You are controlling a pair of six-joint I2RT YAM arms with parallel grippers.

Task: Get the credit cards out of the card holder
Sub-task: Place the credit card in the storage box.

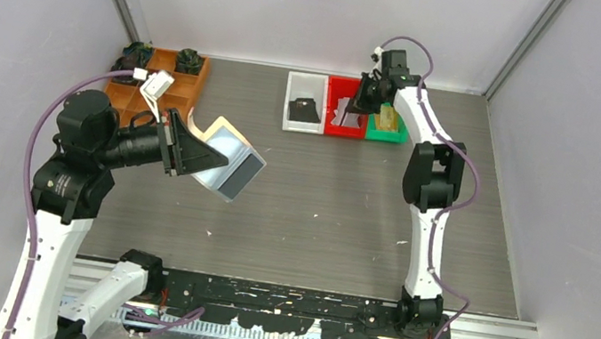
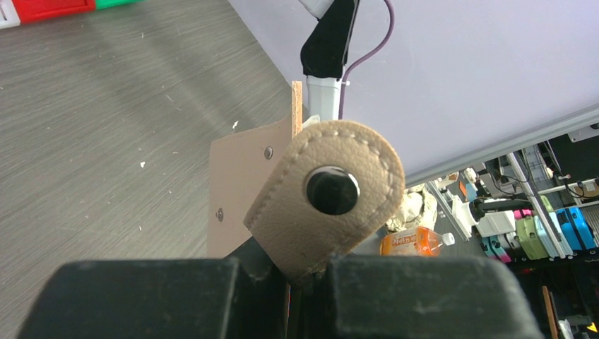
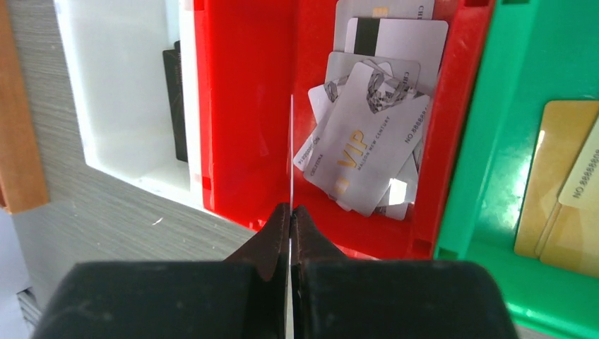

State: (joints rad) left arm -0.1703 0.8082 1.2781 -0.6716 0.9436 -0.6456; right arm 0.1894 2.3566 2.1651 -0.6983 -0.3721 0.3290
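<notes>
The card holder [image 1: 230, 164] clamped in left tool [image 1: 190, 153] — right tool [image 3: 290, 224] pinches a credit card [image 3: 291, 152]

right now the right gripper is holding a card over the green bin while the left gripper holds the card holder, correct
No: the right wrist view shows the right gripper holding its card over the red bin, not the green bin. The left gripper does hold the card holder.

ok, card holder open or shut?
Open: the card holder is held unfolded in the left hand, silvery inside showing; its snap tab is unfastened.
</notes>
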